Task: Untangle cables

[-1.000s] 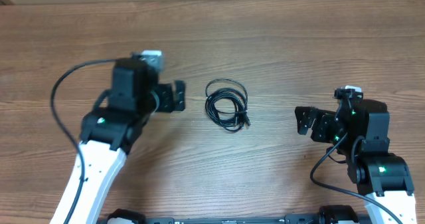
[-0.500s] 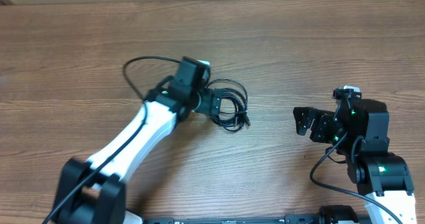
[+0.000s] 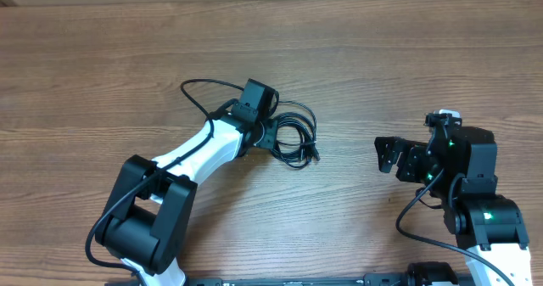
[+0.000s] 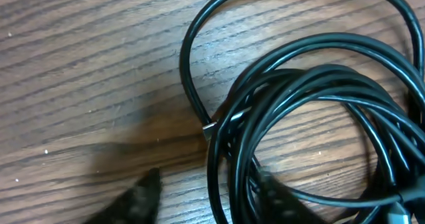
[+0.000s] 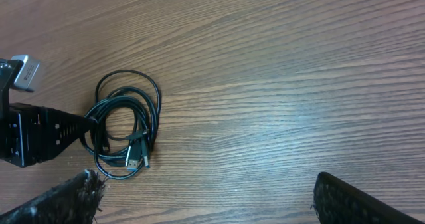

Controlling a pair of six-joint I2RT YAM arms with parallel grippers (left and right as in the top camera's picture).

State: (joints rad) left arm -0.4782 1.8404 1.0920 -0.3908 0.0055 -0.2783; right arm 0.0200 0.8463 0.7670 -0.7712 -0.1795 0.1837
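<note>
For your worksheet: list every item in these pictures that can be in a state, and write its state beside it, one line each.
cables, coiled together in one tangled bundle, lying flat on the table
plug, unplugged, lying loose at the bundle's edge
left gripper, open, low over the bundle with strands between its fingers
right gripper, open, empty, well clear of the cables

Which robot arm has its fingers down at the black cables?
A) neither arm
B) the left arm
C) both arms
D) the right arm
B: the left gripper sits at the edge of the cables, its open fingers on either side of some strands, while the right gripper is well off to the side, away from them.
</note>
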